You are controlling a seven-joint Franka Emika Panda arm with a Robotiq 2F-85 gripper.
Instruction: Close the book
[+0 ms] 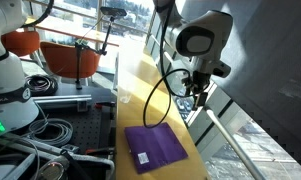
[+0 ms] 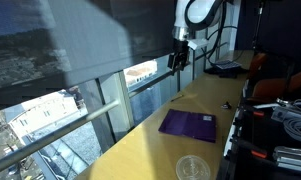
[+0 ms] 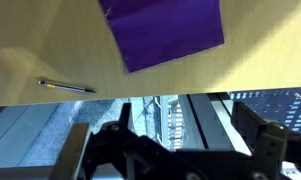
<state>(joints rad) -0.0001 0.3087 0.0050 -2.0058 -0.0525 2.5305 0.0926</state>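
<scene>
A purple book (image 1: 155, 147) lies flat and closed on the wooden table (image 1: 140, 95), near its front end. It also shows in an exterior view (image 2: 187, 124) and at the top of the wrist view (image 3: 165, 30). My gripper (image 1: 195, 90) hangs high above the table's far edge by the window, well away from the book. It also shows in an exterior view (image 2: 177, 60). In the wrist view the gripper (image 3: 170, 150) has its fingers spread wide with nothing between them.
A pen (image 3: 68, 87) lies on the table beside the book. A clear round lid lies near the table's end. The window runs along one long edge. Cables (image 1: 50, 130), the robot base (image 1: 10, 90) and orange chairs (image 1: 70, 55) are on the other side.
</scene>
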